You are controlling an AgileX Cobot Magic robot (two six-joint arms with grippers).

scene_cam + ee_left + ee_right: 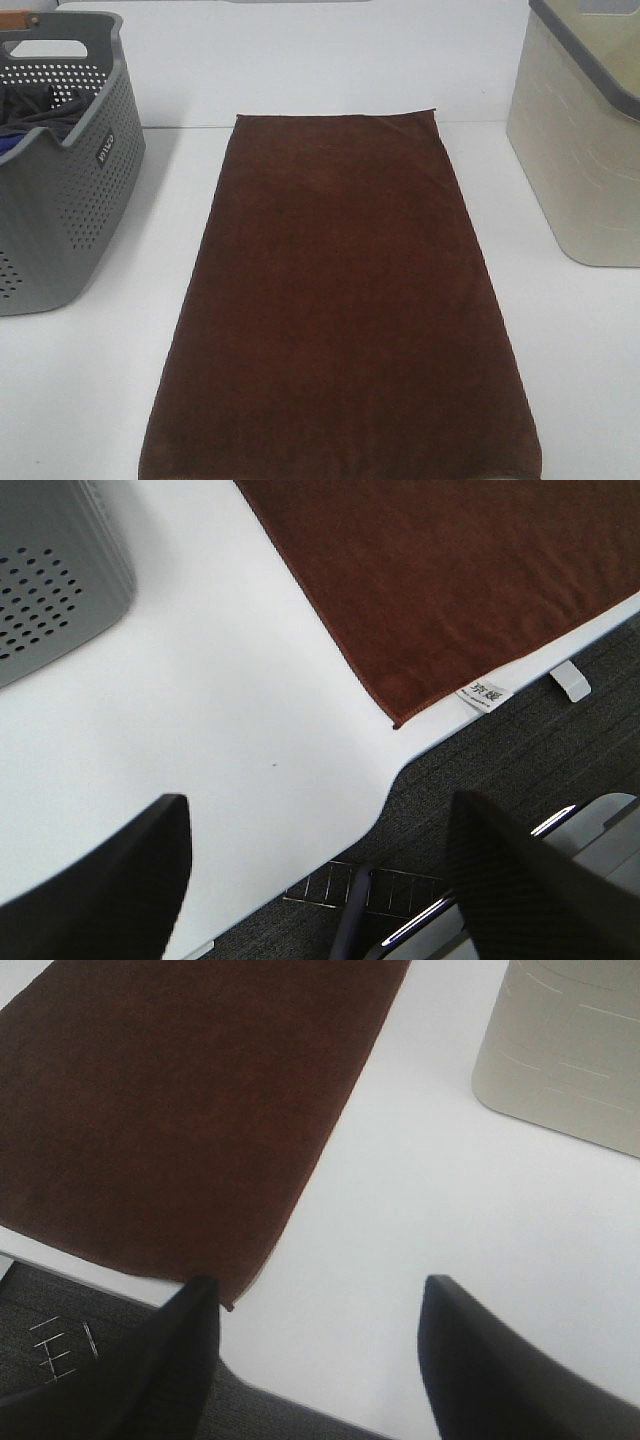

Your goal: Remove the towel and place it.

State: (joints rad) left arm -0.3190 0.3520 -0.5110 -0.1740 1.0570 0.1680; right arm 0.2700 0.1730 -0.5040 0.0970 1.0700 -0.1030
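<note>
The towel (pixel 342 300) lies flat and spread lengthwise down the middle of the white table (pixel 90 400), its near end running to the table's front edge. The left gripper (pixel 320 880) hangs with its jaws wide apart and nothing between them, just off the towel's near left corner, where a small white label (pixel 484 693) sticks out. The right gripper (pixel 315 1350) matches it, jaws wide and empty, beside the near right corner.

The towel looks placed already, so the step now is likely tidying or pulling clear. If a corner needs a tug, a low pinch at the hem, both sides together, should keep the plush from bunching.

Room looks generous. A bare strip of table runs down each side of the cloth. The grey basket (pixel 60 170) stands well apart on the left, with dark cloths inside, and the beige bin (pixel 580 150) well apart on the right. The front edge is the spot to mind: the hem sits right at it.
</note>
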